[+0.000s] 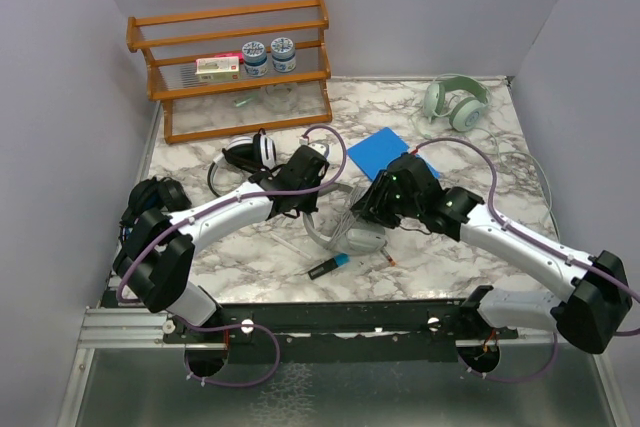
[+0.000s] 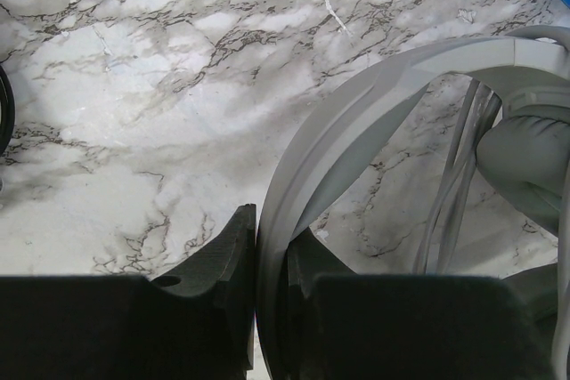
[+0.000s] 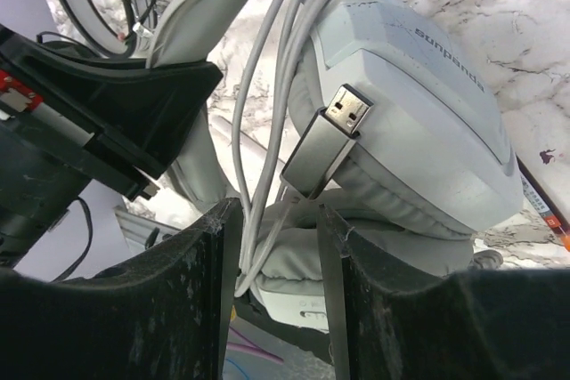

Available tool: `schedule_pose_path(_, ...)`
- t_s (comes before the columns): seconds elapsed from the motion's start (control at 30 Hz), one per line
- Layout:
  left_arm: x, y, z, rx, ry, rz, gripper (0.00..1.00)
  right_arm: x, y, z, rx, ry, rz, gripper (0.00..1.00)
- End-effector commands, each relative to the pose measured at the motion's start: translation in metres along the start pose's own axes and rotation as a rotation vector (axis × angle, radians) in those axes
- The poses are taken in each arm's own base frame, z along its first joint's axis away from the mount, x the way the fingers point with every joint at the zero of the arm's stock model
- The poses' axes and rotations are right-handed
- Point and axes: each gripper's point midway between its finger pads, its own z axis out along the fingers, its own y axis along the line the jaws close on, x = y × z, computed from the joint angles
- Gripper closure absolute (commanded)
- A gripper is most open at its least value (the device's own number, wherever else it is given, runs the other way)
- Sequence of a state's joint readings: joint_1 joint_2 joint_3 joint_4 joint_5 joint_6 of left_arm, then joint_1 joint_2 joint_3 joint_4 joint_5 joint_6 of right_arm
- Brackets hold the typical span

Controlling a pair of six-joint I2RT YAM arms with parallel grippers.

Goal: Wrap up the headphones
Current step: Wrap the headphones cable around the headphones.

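Right claw [image 3: 274,220], foreground of its wrist view: fingers half apart, straddling loops of pale cable [image 3: 285,33] just below a metal USB plug [image 3: 325,144]; impossible to tell whether pinched or merely bracketed. Left claw [image 2: 267,238]: narrow, clamped on the headband [image 2: 303,157] of the grey headphones [image 1: 355,237]. Task object at mid-surface [image 1: 250,257], between both claws, with cable lying in turns over one ear cup [image 3: 419,122].

Step in hand, by judgement: laying a further turn of cable round the headset. For a clean wrap:
- Keep the left clamp firm as an anchor.
- Guide the strands under light tension, flat beside the turns in place.
- Avoid snagging the plug on the cup edge.
- Finish with the plug tucked under a loop.

Container: wooden rack [image 1: 240,67] at the back, holding a small box [image 1: 218,68] and two lidded jars [image 1: 256,59] on its middle shelf.

Elsewhere:
- White-and-black headphones [image 1: 245,154] behind the left arm.
- Black headphones [image 1: 150,197] at the left edge.
- Green-white headphones [image 1: 455,102] at back right, cable trailing along the right side.
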State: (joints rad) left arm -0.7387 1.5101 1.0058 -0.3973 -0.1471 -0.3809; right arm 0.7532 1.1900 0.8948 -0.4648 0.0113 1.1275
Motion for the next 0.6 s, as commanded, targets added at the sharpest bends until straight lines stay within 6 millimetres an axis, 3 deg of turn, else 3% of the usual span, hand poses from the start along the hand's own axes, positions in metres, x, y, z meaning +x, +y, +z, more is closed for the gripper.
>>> schedule_pose_path(0.0, -0.029, -0.01, -0.015, 0.046, -0.112, -0.033, 1.0, -0.001, -0.005, 0.01, 0.03, -0.021, 0.006, 0.53)
schedule_pose_path(0.07, -0.029, -0.01, -0.016, 0.047, -0.115, -0.033, 1.0, 0.001, -0.004, 0.014, 0.027, -0.012, 0.0, 0.58)
schedule_pose_path(0.23, -0.029, -0.009, -0.016, 0.041, -0.115, -0.031, 1.0, -0.003, 0.004, 0.019, 0.026, -0.011, -0.016, 0.83)
schedule_pose_path(0.5, -0.029, 0.0, -0.013, -0.006, -0.133, -0.032, 1.0, -0.024, 0.009, 0.003, 0.076, -0.084, -0.071, 0.85)
schedule_pose_path(0.57, -0.032, 0.004, -0.013, -0.027, -0.156, -0.037, 1.0, -0.028, 0.009, 0.001, 0.083, -0.101, -0.074, 0.92)
